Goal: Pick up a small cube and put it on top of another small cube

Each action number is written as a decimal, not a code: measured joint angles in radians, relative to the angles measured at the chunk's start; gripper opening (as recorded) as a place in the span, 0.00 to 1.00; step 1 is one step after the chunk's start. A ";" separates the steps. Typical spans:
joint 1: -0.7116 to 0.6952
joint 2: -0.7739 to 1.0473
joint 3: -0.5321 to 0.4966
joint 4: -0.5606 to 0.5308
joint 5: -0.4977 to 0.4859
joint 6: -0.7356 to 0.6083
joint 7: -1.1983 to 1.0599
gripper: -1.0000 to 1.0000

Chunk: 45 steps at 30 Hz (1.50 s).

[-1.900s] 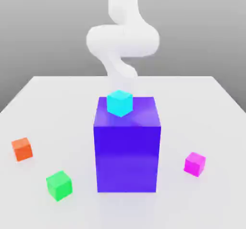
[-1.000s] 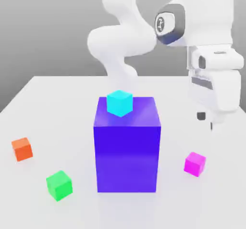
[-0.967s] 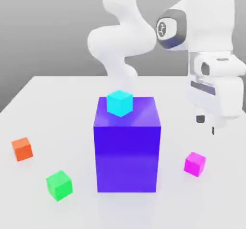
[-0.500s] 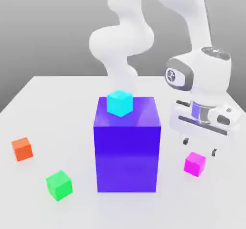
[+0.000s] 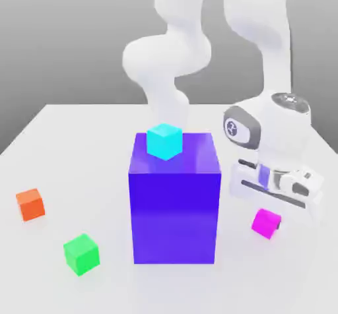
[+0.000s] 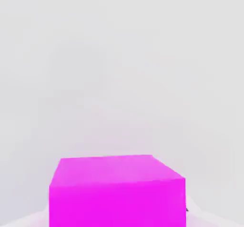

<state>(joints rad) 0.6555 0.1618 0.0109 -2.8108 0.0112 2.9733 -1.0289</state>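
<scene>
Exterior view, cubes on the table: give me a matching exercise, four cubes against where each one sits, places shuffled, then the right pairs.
Things:
1. cyan cube
2. magenta cube
3. green cube
4. orange cube

Places:
A. on the table near the exterior view's left edge
B. on top of the big blue block
C. under the lowered claw, on the exterior view's right of the block
D. on the table towards the front, left of the block in the exterior view

Pairs: 1-B, 2-C, 3-D, 4-A
</scene>
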 joint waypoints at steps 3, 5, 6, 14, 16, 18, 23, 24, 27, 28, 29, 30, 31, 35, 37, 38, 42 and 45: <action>-0.002 -0.103 -0.003 -0.019 -0.010 -0.085 0.003 0.00; -0.033 -0.109 -0.022 0.005 -0.052 -0.120 -0.023 0.00; -0.041 -0.103 -0.032 0.031 -0.084 -0.143 -0.026 0.00; -0.063 -0.026 -0.132 0.292 -0.393 -0.352 -0.001 0.00; -0.071 -0.006 -0.169 0.352 -0.466 -0.403 0.033 0.00; -0.084 0.011 -0.214 0.402 -0.526 -0.452 0.098 0.00; -0.124 0.036 -0.318 0.465 -0.605 -0.537 0.279 0.00; -0.132 0.040 -0.338 0.475 -0.617 -0.551 0.316 0.00; -0.155 0.050 -0.399 0.503 -0.651 -0.596 0.424 0.00; -0.163 0.053 -0.419 0.512 -0.663 -0.611 0.461 0.00; -0.170 0.055 -0.439 0.521 -0.675 -0.626 0.497 0.00; -0.178 0.058 -0.459 0.530 -0.687 -0.641 0.534 0.00; -0.186 0.060 -0.479 0.540 -0.698 -0.656 0.570 0.00; -0.220 0.066 -0.555 0.571 -0.738 -0.714 0.714 0.00; -0.247 0.052 -0.582 0.530 -0.701 -0.697 0.780 0.00; -0.262 0.043 -0.594 0.501 -0.673 -0.680 0.812 0.00; -0.300 -0.018 -0.624 0.412 -0.587 -0.612 0.851 0.00; -0.322 -0.071 -0.633 0.365 -0.534 -0.560 0.825 0.00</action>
<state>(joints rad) 0.3332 0.0909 -0.6221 -2.4460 -0.5233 2.4135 -0.2040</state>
